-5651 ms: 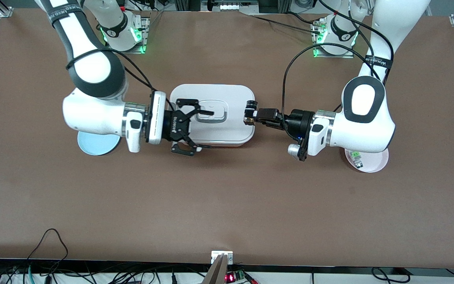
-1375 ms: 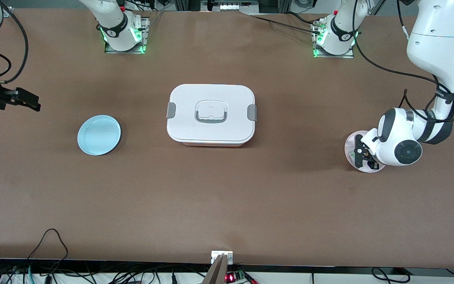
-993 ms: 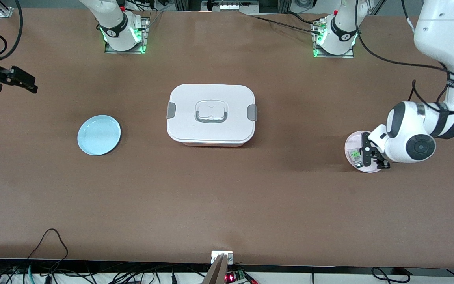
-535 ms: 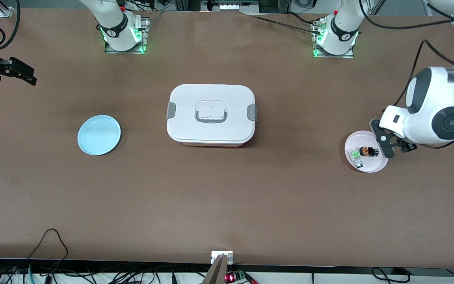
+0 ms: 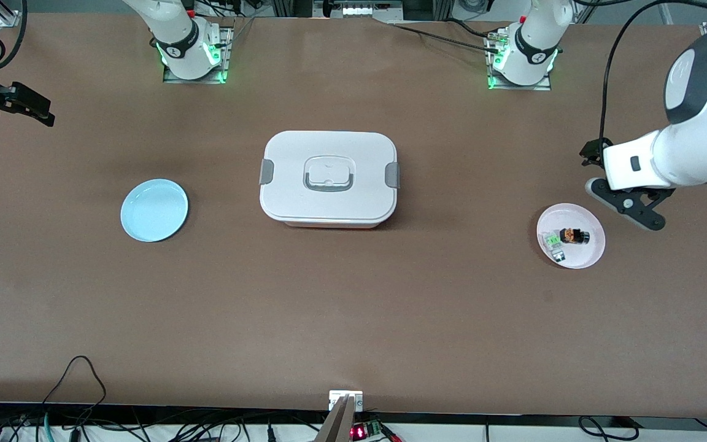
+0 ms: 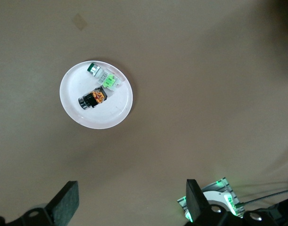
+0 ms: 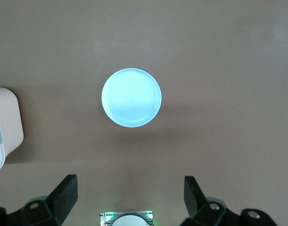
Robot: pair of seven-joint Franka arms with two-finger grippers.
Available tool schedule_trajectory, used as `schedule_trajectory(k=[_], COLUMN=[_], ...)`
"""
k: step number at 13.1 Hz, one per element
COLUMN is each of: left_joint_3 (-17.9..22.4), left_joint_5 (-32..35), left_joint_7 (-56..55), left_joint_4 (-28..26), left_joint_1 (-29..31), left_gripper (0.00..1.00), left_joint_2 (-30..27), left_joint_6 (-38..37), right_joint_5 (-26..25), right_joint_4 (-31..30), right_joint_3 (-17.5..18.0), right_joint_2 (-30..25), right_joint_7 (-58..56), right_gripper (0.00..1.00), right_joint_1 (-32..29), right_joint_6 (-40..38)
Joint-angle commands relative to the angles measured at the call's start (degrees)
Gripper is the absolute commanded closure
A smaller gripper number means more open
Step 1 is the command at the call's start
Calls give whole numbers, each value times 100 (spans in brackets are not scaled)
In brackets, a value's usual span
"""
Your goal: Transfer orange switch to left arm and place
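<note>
The orange switch point(image 5: 574, 236) point(image 6: 93, 98) lies on its side on a pink plate point(image 5: 593, 248) point(image 6: 103, 118) toward the left arm's end of the table. The white box point(image 5: 329, 178) point(image 7: 4, 125) stands mid-table, lid on. High over the bare table beside the pink plate hangs my left gripper point(image 5: 612, 184) point(image 6: 129, 203), open and holding nothing. My right gripper point(image 5: 27, 108) point(image 7: 129, 200) is open and empty too, raised at the right arm's end of the table above a light blue plate point(image 5: 154, 210) point(image 7: 131, 97).
A small green-and-clear component point(image 5: 553, 241) point(image 6: 106, 77) shares the pink plate with the switch. The arm bases point(image 5: 193, 52) point(image 5: 520, 58) with green lights stand along the table's edge farthest from the front camera. Cables hang off the edge nearest it.
The left arm, earlier holding the switch out over the box by the right gripper, has lifted away from the pink plate, uncovering the switch lying there. The right gripper has moved far toward the right arm's end of the table.
</note>
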Motion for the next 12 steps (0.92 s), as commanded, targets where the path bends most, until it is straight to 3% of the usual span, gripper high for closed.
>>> schedule_trajectory(k=[1, 2, 5, 8, 12], left_joint_3=[826, 1222, 1244, 1244, 1104], left_joint_5=[-378, -554, -652, -643, -564], left_joint_7=[-425, -679, -2249, -2527, -2475], left_joint_4=[-934, -1146, -1613, -1640, -1271], left_joint_1=[-514, -709, -702, -702, -772], left_gripper=[0, 0, 0, 0, 0], left_joint_2=[-874, -1033, -1411, -1456, -1281], left_joint_6=[811, 1023, 2007, 2027, 1491], right_joint_5=[37, 37, 37, 37, 37], right_joint_4=[-93, -93, -93, -93, -93], right_joint_3=[-45, -45, -45, -54, -71], right_joint_2=[-128, -128, -128, -128, -128], right_joint_7=[65, 65, 65, 65, 65], right_gripper=[0, 0, 0, 0, 0], right_joint_1=[-5, -5, -5, -5, -5], right_joint_6=[-45, -45, -45, -45, -45])
